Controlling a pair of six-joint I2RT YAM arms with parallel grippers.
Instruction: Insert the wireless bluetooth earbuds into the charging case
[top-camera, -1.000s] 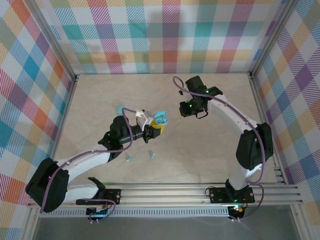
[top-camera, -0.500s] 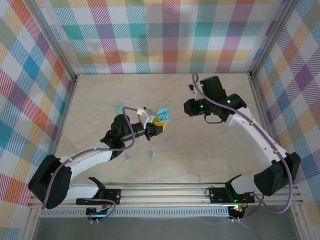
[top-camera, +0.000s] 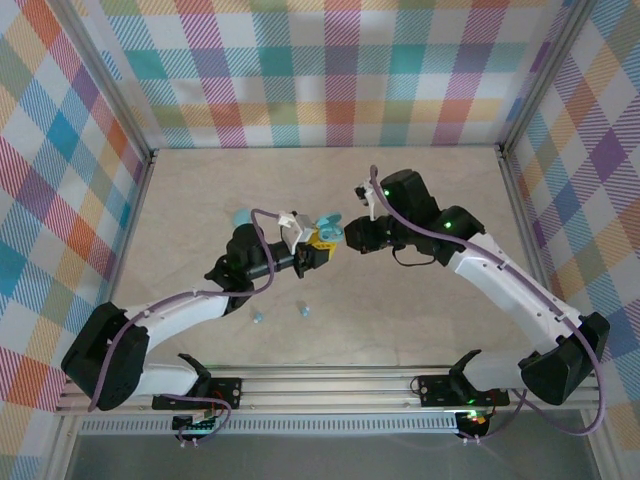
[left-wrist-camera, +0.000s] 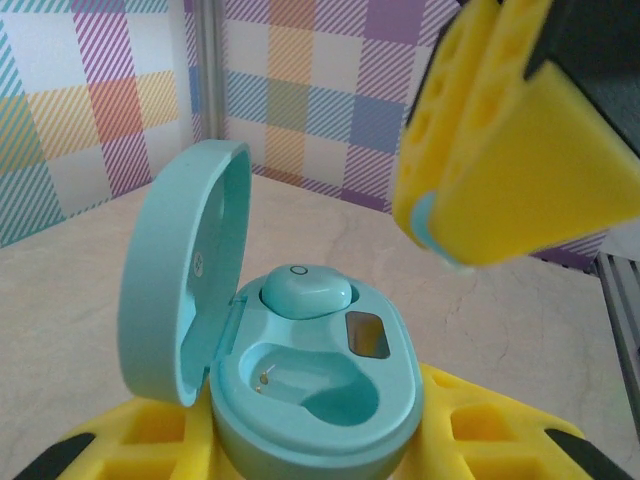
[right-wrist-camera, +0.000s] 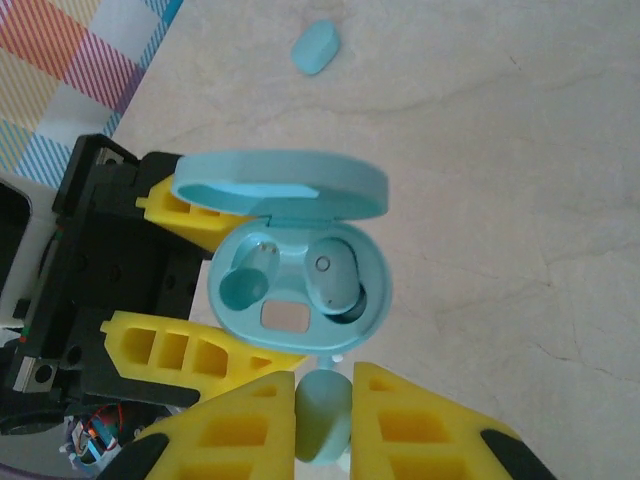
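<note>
Open case (left-wrist-camera: 318, 405) clamped in left gripper (top-camera: 317, 250), one earbud (left-wrist-camera: 305, 292) seated inside. Second earbud (right-wrist-camera: 322, 408) pinched tight in right gripper (right-wrist-camera: 322, 425), just beside case rim. Two loose earbuds (top-camera: 258, 318) (top-camera: 302, 310) on table (top-camera: 420, 300).

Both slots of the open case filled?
No, one earbud sits seated in the charging case, while the slot beside it is empty.
</note>
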